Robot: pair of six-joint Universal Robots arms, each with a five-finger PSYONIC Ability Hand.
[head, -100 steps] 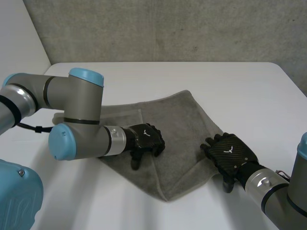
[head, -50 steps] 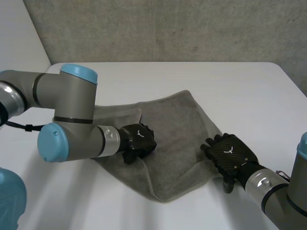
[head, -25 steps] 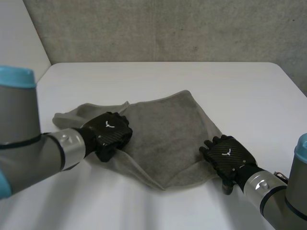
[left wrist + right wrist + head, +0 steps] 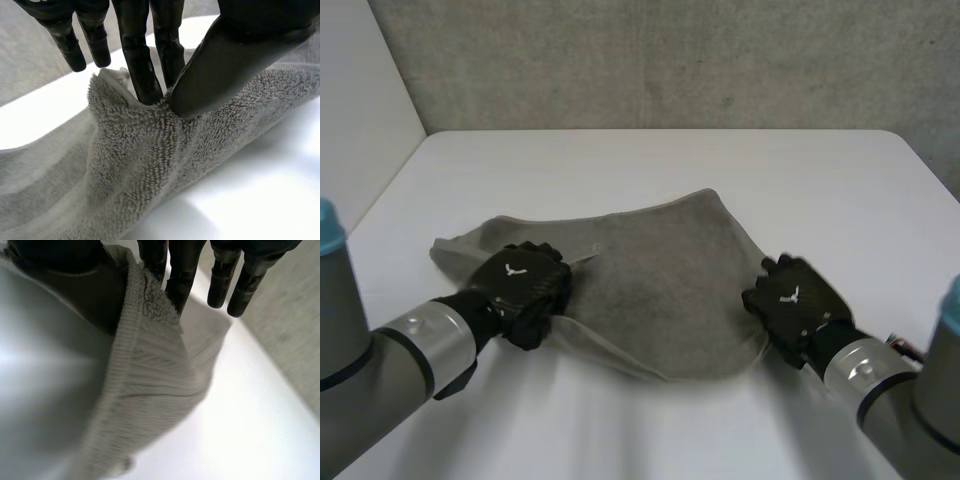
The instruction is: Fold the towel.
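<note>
A grey towel [image 4: 660, 270] lies rumpled across the middle of the white table [image 4: 650, 160]. My left hand [image 4: 525, 285] is at the towel's left edge, and its wrist view shows a fold of the towel [image 4: 140, 145] pinched between thumb and fingers [image 4: 142, 65]. My right hand [image 4: 788, 300] is at the towel's right edge. In the right wrist view the hemmed edge of the towel [image 4: 135, 375] runs up between thumb and fingers [image 4: 180, 280], which pinch it.
A grey wall [image 4: 650, 60] stands behind the table's far edge. Bare white table lies beyond the towel, and the table's far right corner [image 4: 920, 160] is well beyond my right arm.
My left hand has drawn the towel's fold leftward and back toward me. My right hand has closed on the towel's right edge and lifted it slightly.
</note>
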